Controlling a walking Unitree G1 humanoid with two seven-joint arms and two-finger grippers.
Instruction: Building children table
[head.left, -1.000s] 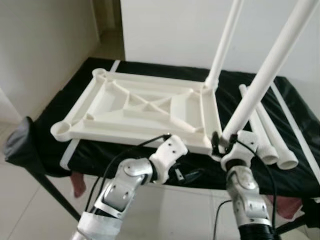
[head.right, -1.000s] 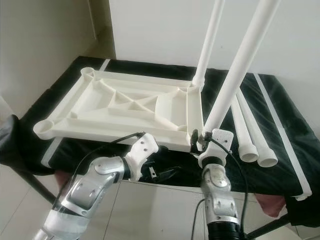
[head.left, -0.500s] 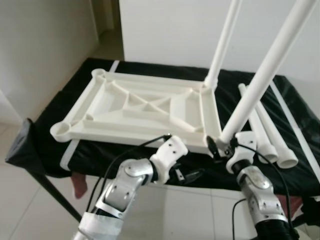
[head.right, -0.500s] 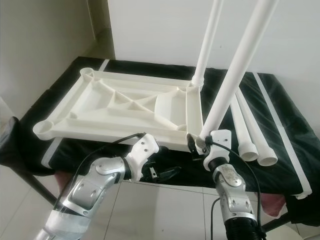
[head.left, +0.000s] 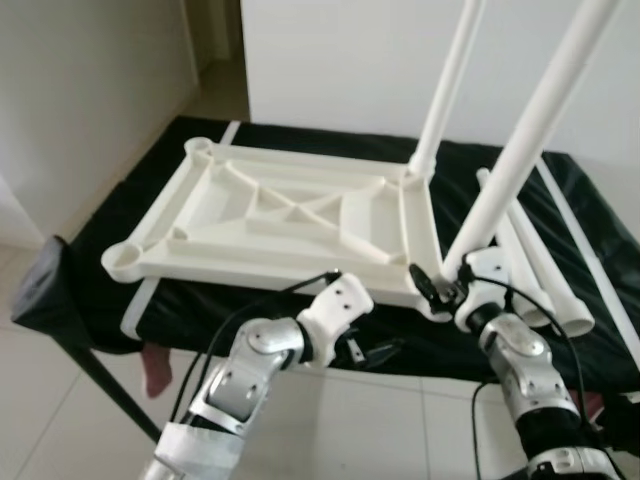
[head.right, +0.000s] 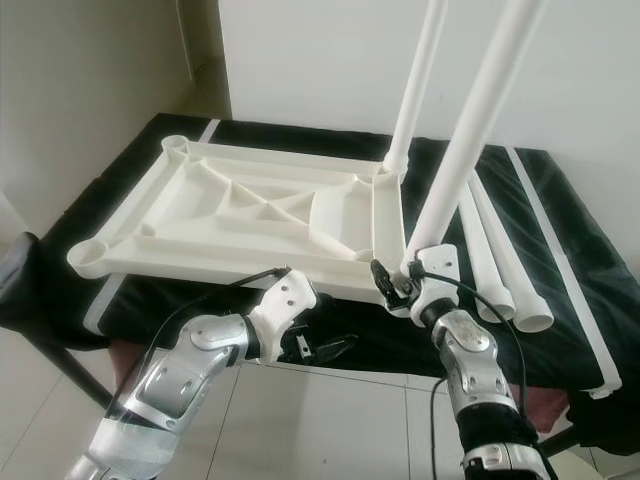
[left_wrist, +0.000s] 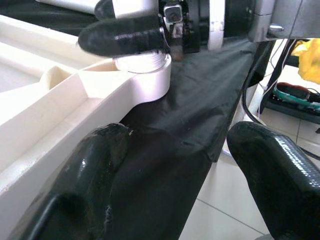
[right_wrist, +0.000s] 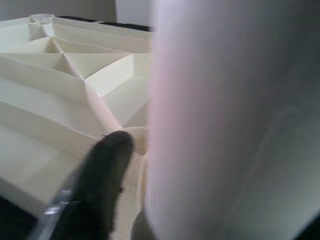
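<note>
A black-covered desk (head.left: 300, 135) on pale floor tiles (head.left: 60, 420) by white walls carries an upturned tabletop (head.left: 280, 215); right gripper (head.right: 408, 283) is open around a leg (head.right: 470, 140), left gripper (head.left: 385, 352) gapes.

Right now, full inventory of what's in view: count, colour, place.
Tabletop: 1, cream-white, upside down with ribs showing, lying on the black bench.
Fitted leg: 1, white, upright in the tabletop's far right corner socket.
Leg being fitted: 1, white, tilted, its base at the near right corner socket.
Loose legs: 2, white, lying side by side on the bench, right of the tabletop.
Bench: 1, black cover, under everything.
Wall: white, behind the bench.
Floor: pale tiles, in front.
Left gripper: black fingers open, near the bench's front edge.
Right gripper: black fingers open around the tilted leg's base.
</note>
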